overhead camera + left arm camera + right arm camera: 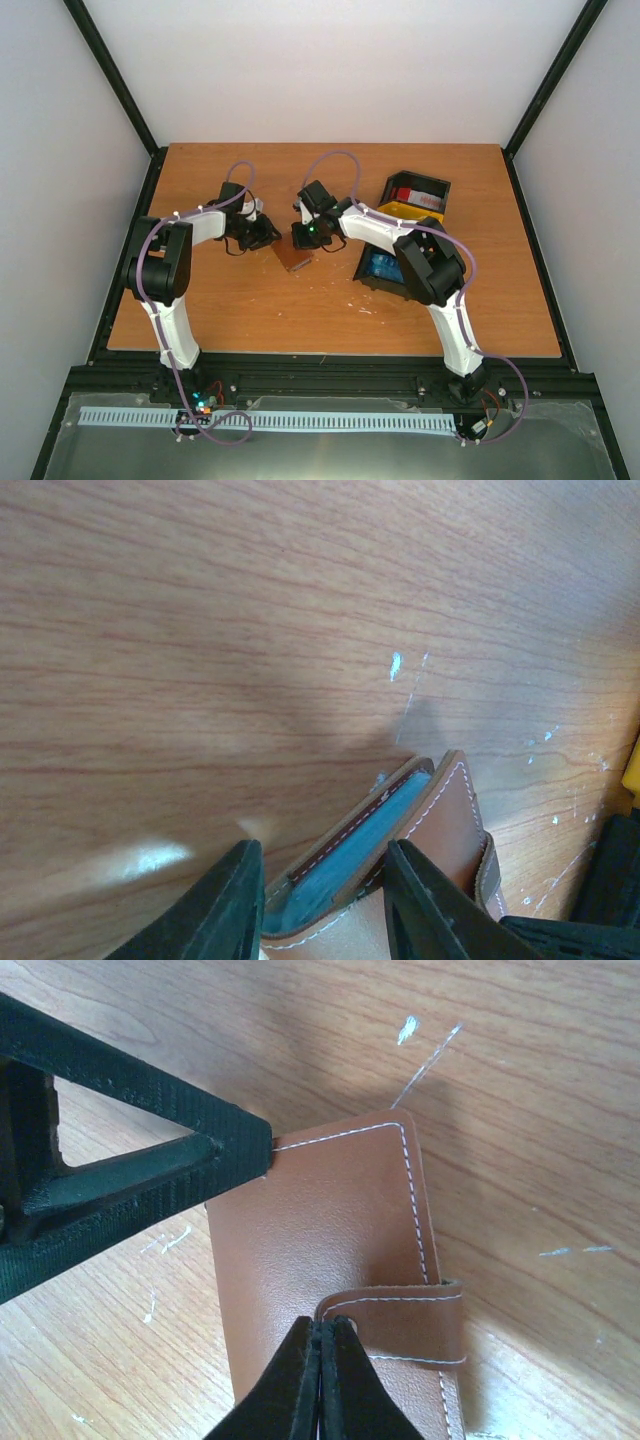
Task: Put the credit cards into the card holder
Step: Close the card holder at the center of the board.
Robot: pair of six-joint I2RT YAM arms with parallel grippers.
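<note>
Brown card holder (pixel 296 258) sits between both grippers: left gripper (pixel 320 855) astride its open edge, clamp uncertain; right gripper (pixel 322 1328) tips together on its strap (pixel 405 1325); credit cards (pixel 384 264) off its right, right arm nearer.

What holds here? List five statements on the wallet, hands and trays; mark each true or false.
1. The left hand has the wallet between its fingers. True.
2. The right hand is wide open. False: its fingers are pressed together.
3. The wallet's inside is red. False: it is blue-green.
4. A red-and-white card lies in the far tray. True.
5. The wallet lies in the far tray. False: it is between the two hands.
</note>
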